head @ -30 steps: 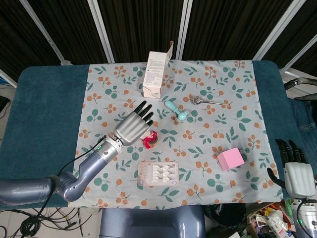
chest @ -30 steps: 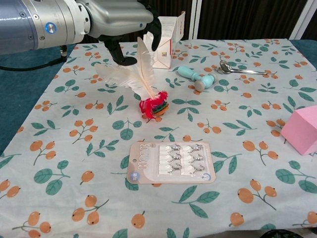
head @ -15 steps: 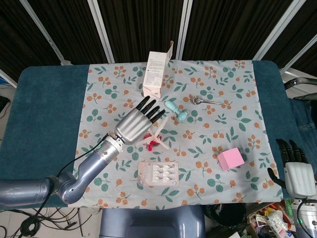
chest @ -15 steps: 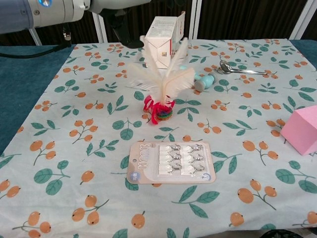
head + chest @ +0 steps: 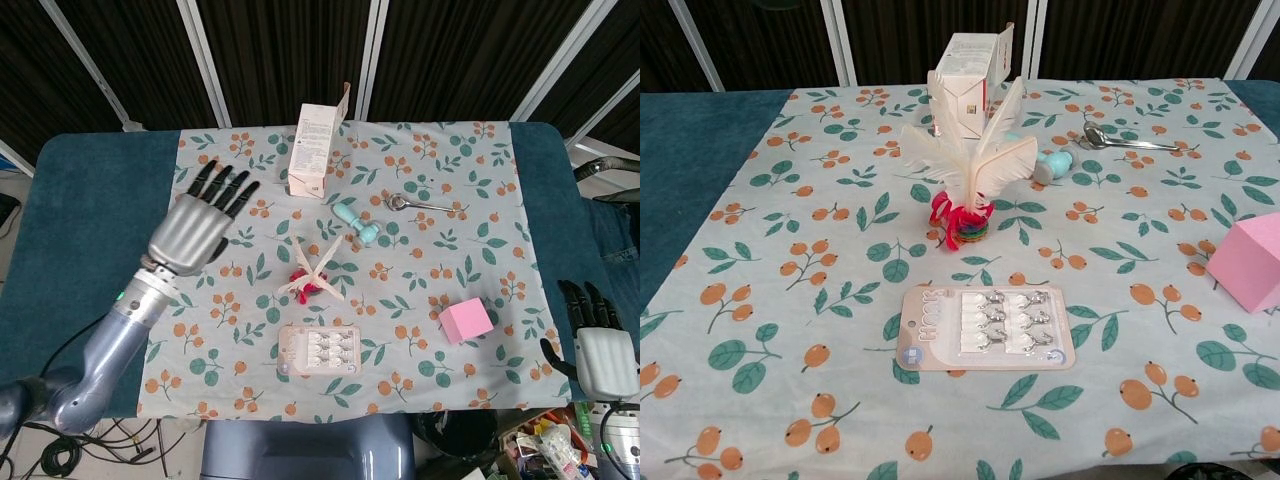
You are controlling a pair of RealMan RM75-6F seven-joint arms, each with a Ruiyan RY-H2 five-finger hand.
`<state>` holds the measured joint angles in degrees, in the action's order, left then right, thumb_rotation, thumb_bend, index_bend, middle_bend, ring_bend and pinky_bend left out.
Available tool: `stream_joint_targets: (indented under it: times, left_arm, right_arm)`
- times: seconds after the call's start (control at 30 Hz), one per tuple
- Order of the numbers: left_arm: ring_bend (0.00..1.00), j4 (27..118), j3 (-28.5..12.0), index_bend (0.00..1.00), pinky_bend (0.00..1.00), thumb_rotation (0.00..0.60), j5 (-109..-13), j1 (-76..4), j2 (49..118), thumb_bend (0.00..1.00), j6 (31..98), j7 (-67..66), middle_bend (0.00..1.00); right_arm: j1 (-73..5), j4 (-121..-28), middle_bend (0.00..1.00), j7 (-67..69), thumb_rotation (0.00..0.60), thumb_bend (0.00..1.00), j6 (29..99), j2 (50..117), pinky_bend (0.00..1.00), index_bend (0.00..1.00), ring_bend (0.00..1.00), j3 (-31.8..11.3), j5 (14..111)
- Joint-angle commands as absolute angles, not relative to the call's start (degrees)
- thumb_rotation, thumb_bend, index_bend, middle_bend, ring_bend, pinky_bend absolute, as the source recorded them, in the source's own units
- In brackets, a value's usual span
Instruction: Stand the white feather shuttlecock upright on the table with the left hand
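The white feather shuttlecock [image 5: 965, 165] stands upright on its red and multicoloured base on the floral cloth, feathers fanned upward; the head view shows the shuttlecock [image 5: 314, 274] from above at the table's middle. My left hand [image 5: 197, 222] hovers well to the left of it, fingers spread, holding nothing, and is out of the chest view. My right hand [image 5: 598, 350] rests off the table's right front corner, fingers apart and empty.
A white carton [image 5: 968, 82] stands behind the shuttlecock. A teal roller [image 5: 1040, 158] and a spoon [image 5: 1125, 140] lie to the right. A pink block [image 5: 1252, 262] sits at the right edge, a blister card of hooks [image 5: 985, 328] in front.
My left hand has let go of the shuttlecock and drawn away to the left, leaving the chest view. The shuttlecock went from tilted to standing upright on its own.
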<state>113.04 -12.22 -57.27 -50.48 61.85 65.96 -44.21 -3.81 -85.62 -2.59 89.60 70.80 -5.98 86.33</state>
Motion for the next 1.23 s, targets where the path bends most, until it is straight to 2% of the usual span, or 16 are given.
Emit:
stream_joint_targets:
  times: [0.03,0.3,0.57,0.87,1.23]
  left_arm:
    - [0.0,114.54,-7.53,0.01,0.0,0.6,-61.71,-43.34,57.09,0.29,69.45,-37.21,0.04]
    - [0.0,108.19,-1.31,0.01,0.0,0.6,-72.6,-33.55,57.71,0.28,75.13,-23.77,0.04]
    - [0.0,97.0,2.33,0.01,0.0,0.6,-79.02,-26.49,64.03,0.28,80.07,-14.87,0.04]
    - [0.0,93.94,1.26,0.01,0.0,0.6,-80.82,-23.59,67.15,0.28,82.56,-12.05,0.04]
    - [0.0,97.01,-0.36,0.01,0.0,0.6,-79.66,-21.17,66.69,0.28,83.39,-10.98,0.04]
  right_arm:
    - [-3.89,-85.73,0.08,-2.93,0.6,0.19,89.55,70.91,0.14,0.0,0.03,-5.9,86.5]
    - [-3.93,-85.97,0.08,-3.92,0.6,0.19,89.83,71.29,0.14,0.0,0.03,-5.92,86.73]
    - [-3.87,-85.76,0.08,-3.64,0.6,0.19,90.34,71.44,0.14,0.0,0.03,-6.02,87.04]
    - [-3.68,-85.71,0.08,-2.94,0.6,0.19,91.03,71.24,0.14,0.0,0.03,-6.21,87.26]
    - [-3.62,-85.81,0.08,-2.63,0.6,0.19,91.16,71.1,0.14,0.0,0.03,-6.27,87.3]
